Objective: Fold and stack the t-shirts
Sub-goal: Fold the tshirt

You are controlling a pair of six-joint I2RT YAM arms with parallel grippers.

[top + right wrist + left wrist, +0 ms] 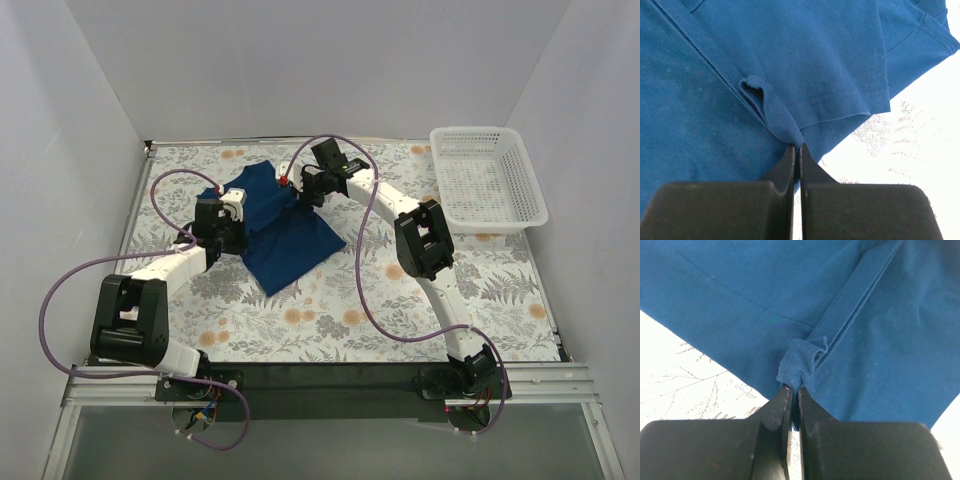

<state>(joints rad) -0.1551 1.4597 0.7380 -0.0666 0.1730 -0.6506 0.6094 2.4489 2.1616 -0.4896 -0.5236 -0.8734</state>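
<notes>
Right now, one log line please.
left tool: shut on shirt | right tool: shut on shirt | shirt: lying on table

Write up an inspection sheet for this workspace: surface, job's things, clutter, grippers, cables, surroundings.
Surface: table under a floral cover, lying flat.
Job's things: one navy t-shirt, partly folded, left of centre toward the far edge; no stack seen.
Clutter: white basket at the far right corner, apart from the t-shirt; nothing seen in it.
Grippers: left gripper shut on a bunched fold of the t-shirt; right gripper shut on a folded hem of it.
Cables: purple cables loop along both arms and over the table; no snag seen.
Surroundings: plain white walls on three sides; nothing else seen.
</notes>
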